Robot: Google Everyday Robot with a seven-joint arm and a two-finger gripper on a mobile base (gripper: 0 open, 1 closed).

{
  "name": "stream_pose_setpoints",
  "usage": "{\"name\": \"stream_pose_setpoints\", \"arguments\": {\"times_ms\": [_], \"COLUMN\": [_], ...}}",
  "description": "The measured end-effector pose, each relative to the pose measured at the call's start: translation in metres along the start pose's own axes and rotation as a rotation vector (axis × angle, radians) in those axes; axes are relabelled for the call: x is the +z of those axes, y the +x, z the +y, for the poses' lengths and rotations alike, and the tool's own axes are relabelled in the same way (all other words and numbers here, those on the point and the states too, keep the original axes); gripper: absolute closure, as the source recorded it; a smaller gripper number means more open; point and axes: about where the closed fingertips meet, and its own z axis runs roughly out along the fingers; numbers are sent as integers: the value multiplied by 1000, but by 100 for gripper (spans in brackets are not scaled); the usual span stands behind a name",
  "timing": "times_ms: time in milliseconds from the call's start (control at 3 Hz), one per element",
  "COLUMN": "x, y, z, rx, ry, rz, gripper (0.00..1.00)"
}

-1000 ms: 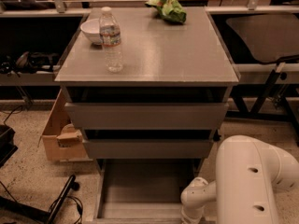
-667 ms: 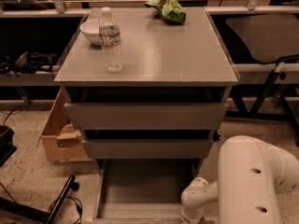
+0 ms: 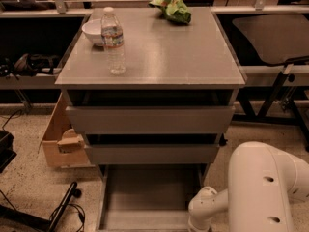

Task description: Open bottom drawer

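Note:
The grey cabinet (image 3: 152, 66) has three drawers. The bottom drawer (image 3: 147, 195) stands pulled out toward me, its shallow plain grey tray showing, and its slim front sits at the lower edge of the view. The middle front (image 3: 152, 153) and the tall top front (image 3: 149, 120) sit further in. My white arm (image 3: 263, 187) fills the lower right, with its wrist joint (image 3: 207, 208) beside the drawer's right front corner. The gripper itself is below the frame, out of view.
On the cabinet top stand a water bottle (image 3: 114, 41), a white bowl (image 3: 94, 32) and a green bag (image 3: 173, 8). A cardboard box (image 3: 63, 137) sits on the floor at the left. Cables and a black stand (image 3: 55, 211) lie at the lower left. A dark chair (image 3: 270, 37) is at the right.

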Motion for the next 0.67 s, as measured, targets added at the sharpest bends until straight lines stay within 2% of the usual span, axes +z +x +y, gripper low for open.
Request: {"name": "stream_pose_setpoints", "arguments": {"times_ms": [667], "x": [2], "y": [9], "z": [7], "rx": [20], "ry": [-20], "rz": [0], "gripper": [100]}}
